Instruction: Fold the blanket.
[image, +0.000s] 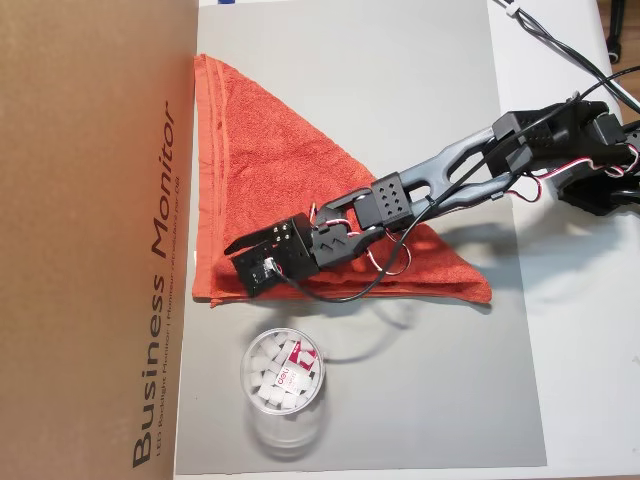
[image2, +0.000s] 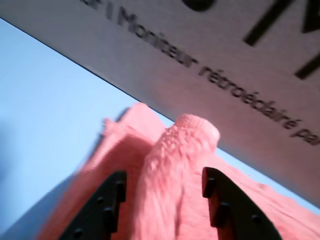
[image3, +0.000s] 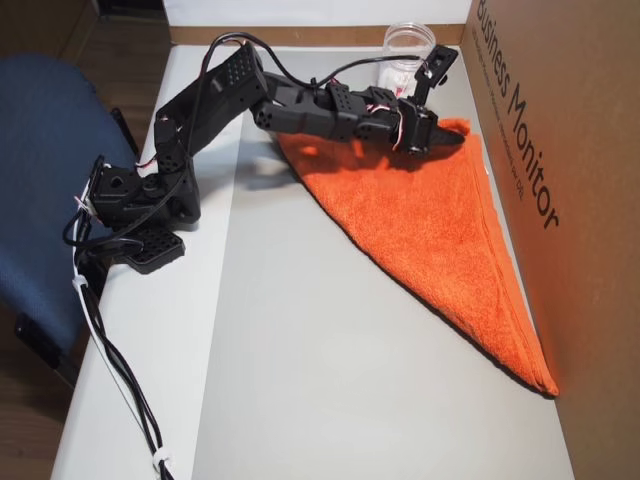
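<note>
The blanket (image: 270, 180) lies folded into a triangle on a grey mat (image: 400, 90), filling the centre-left of an overhead view; one long hemmed edge runs down beside a brown cardboard box (image: 90, 230) printed "Business Monitor", and its far corner points toward the lower right of that frame. In the other overhead view (image3: 430, 230) the same triangle stretches from the upper middle down to a tip at the lower right, again along the box (image3: 560, 150). The gripper (image: 240, 258) sits low over the blanket's lower-left corner, close to the box. The wrist view shows it open around cloth: a raised ridge of the terry blanket (image2: 175, 165) stands between the two black fingers (image2: 105, 205), which stand apart on either side of it (the picture is blurred, so fine detail is lost). A clear plastic cup (image: 283, 385) holding white pieces stands on the mat just below the blanket, apart from it. The arm's base (image3: 135, 205) is at the right edge of the table (image3: 130, 380).
</note>
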